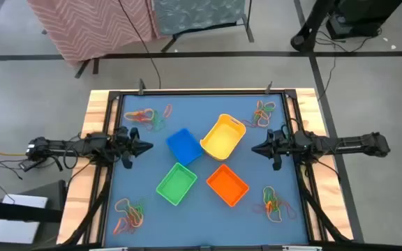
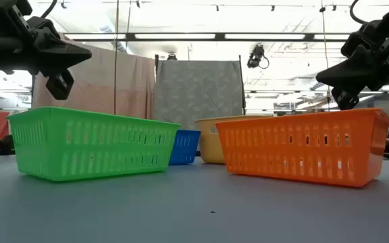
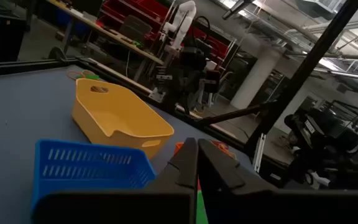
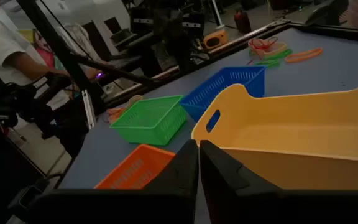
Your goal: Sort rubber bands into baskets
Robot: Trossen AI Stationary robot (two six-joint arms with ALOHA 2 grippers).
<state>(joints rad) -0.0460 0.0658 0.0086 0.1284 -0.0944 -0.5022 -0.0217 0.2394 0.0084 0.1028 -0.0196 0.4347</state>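
Four baskets stand mid-table: blue (image 1: pixel 183 145), yellow (image 1: pixel 223 136), green (image 1: pixel 176 183), orange (image 1: pixel 227 185). Rubber bands lie in four heaps on the blue mat: far left (image 1: pixel 149 116), far right (image 1: pixel 262 113), near left (image 1: pixel 129 215), near right (image 1: pixel 274 202). My left gripper (image 1: pixel 149 147) is shut and empty, held above the table at its left side, pointing at the blue basket. My right gripper (image 1: pixel 255 148) is shut and empty above the table's right side, pointing at the yellow basket.
Black rails frame the mat (image 1: pixel 201 223), with wooden table edges (image 1: pixel 93 118) outside them. A person in a white shirt (image 4: pixel 5 43) stands beyond the table. Bare mat lies between the baskets and the heaps.
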